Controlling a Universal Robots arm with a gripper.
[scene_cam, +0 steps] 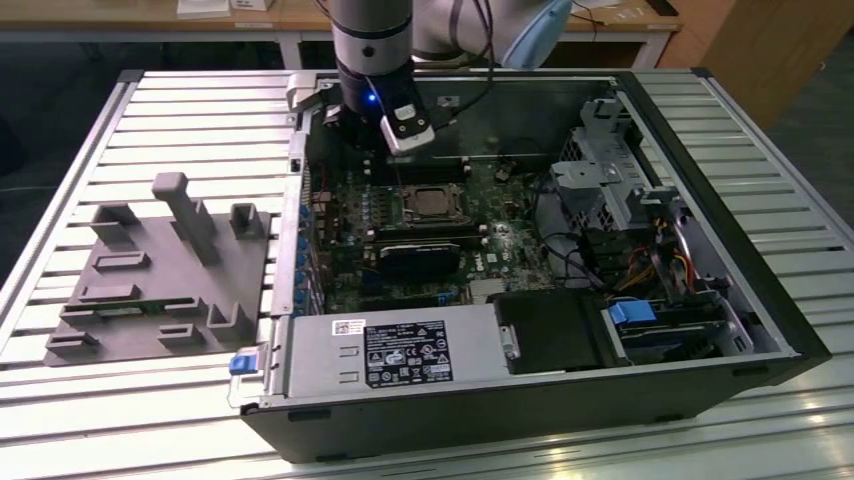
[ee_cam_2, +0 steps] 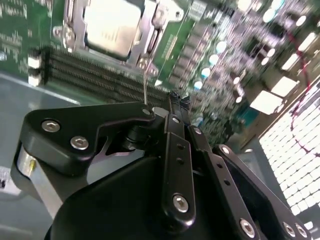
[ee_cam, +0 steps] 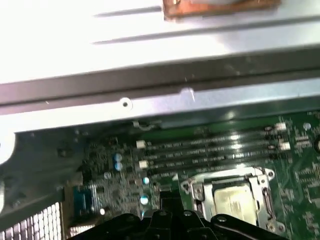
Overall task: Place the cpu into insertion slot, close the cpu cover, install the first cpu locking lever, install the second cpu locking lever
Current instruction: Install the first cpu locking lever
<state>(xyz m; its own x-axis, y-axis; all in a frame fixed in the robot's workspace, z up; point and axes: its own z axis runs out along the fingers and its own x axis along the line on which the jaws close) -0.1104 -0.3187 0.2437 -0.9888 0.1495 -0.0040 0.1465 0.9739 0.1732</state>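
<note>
Hanging over the open computer case (scene_cam: 534, 425), with the tool (ee_cam_2: 175, 96) pressed together and nothing seen between its fingers.

Counted inside the case: one cpu (ee_cam: 234, 200), lying flat in the one insertion slot (scene_cam: 406, 204) on the green board (ee_cam: 305, 170), with one cpu cover (ee_cam_2: 151, 31) lying flat around its silver-tan top. Counted also one thin locking lever (ee_cam_2: 145, 82), standing up from beside a corner of the cover and ending just beside the tool; touching or not, cannot tell. Beside the slot, four long dark memory slots (ee_cam: 210, 150) in a row, as far as can be counted. In the exterior view, held above the board near the cpu and apart from it. On the slatted worktop (scene_cam: 174, 120), one grey fixture (scene_cam: 154, 270), at the exterior view's left of the case.
</note>
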